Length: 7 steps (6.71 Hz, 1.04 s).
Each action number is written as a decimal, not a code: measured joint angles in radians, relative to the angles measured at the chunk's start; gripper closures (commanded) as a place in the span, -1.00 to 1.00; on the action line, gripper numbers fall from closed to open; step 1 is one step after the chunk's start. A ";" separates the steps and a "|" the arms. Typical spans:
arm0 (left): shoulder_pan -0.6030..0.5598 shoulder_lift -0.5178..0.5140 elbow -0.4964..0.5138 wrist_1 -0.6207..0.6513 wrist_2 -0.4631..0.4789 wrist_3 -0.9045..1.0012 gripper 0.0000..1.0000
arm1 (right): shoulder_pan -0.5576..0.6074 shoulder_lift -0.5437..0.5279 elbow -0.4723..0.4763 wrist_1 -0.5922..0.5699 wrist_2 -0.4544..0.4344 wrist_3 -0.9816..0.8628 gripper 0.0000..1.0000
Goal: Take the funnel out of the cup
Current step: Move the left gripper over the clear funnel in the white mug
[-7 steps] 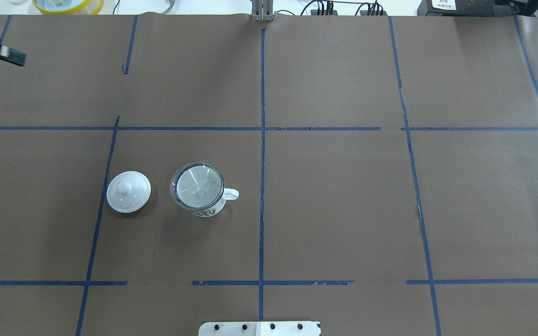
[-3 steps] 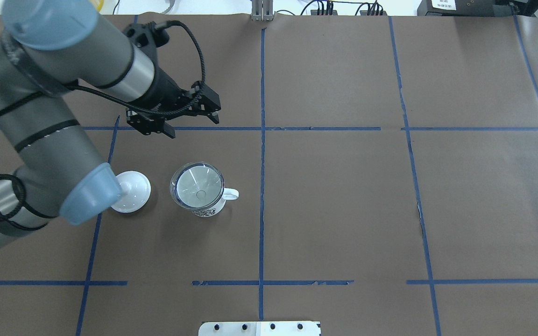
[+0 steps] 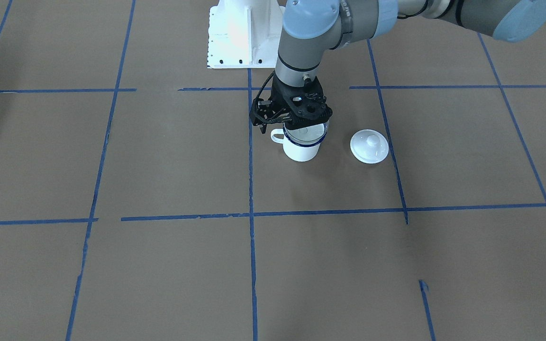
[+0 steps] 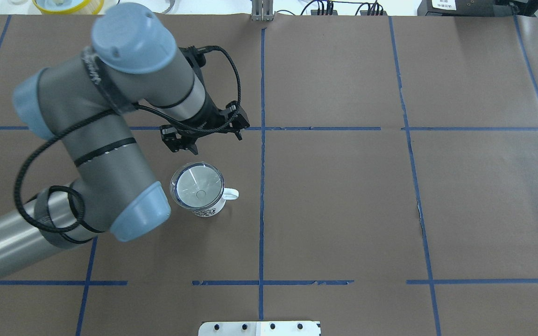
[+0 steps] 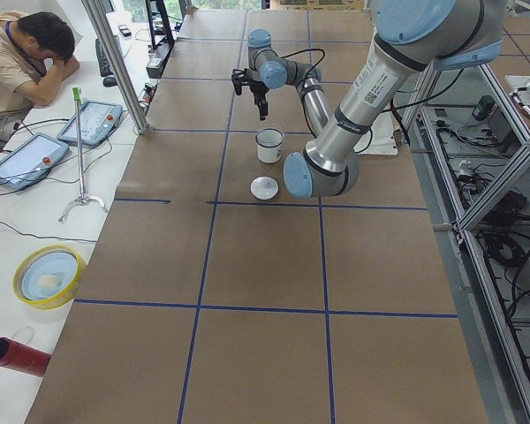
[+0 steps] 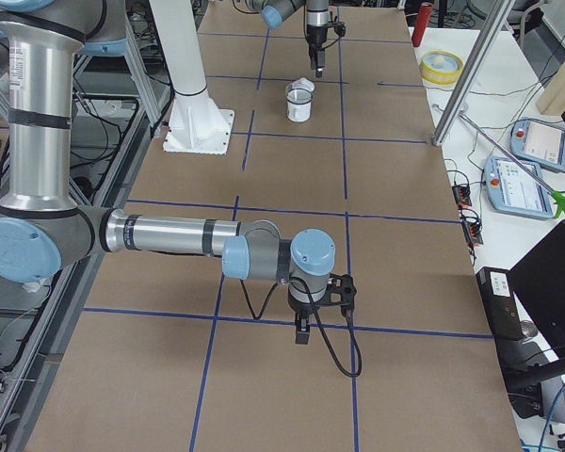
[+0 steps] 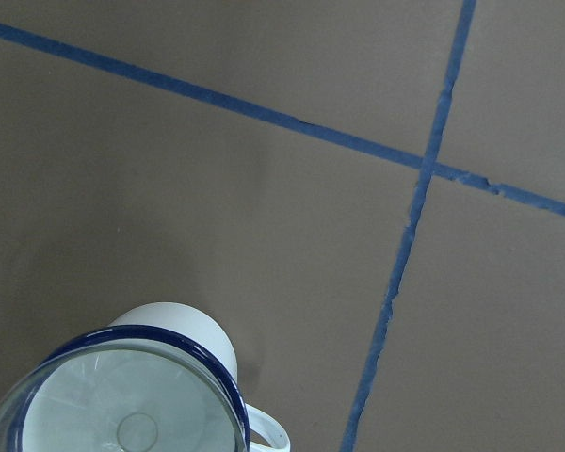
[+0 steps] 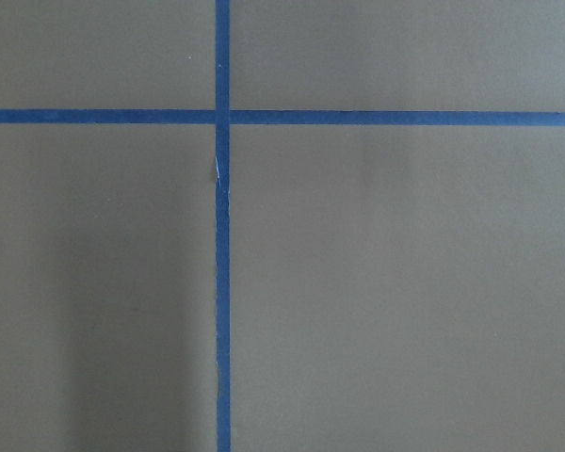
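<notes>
Scene: The left arm reaches out over a brown-papered counter point(image 4: 343, 210) toward a white cup point(image 3: 301, 151) with a blue rim.
Funnel: The clear funnel point(image 4: 197, 185) sits in the cup's mouth. Its wide rim covers the cup's rim and its spout points down inside.
Left hand: The left hand point(image 4: 215, 142) hangs in the air above the cup with its fingers spread wide. It holds nothing and touches neither cup nor funnel.
Right hand: The right hand point(image 6: 301, 331) hovers low over bare counter, well apart from the cup. It is open.
Step in hand: This looks like the approach, with the grasp not yet made.
Doing it well: The hand likely needs to centre over the cup and come down straight. One finger would go inside the funnel's mouth and one outside, pinching the thin wall. A straight lift should then bring the spout clear, and a tilted pull could tip the light cup.
Around: A white knobbed lid point(image 3: 369, 146) lies just beside the cup, on the side away from the handle. A person sits at a side desk, well apart.
In the way: Nothing stands between hand and funnel. The clear plastic is hard to read, and the handle juts toward one finger's side.
</notes>
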<state>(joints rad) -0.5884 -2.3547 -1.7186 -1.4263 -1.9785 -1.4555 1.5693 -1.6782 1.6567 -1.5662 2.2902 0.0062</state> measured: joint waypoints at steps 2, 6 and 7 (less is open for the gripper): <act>0.022 0.003 0.026 0.004 0.011 0.005 -0.14 | 0.000 0.000 0.000 0.000 0.000 0.000 -1.00; 0.025 0.024 0.027 0.004 0.012 0.010 -0.13 | 0.000 0.000 0.000 0.000 0.000 0.000 -1.00; 0.025 0.030 0.027 0.004 0.012 0.010 0.63 | 0.000 0.000 0.000 0.000 0.000 0.000 -1.00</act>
<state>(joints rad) -0.5630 -2.3250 -1.6916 -1.4220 -1.9665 -1.4451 1.5693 -1.6782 1.6567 -1.5662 2.2902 0.0061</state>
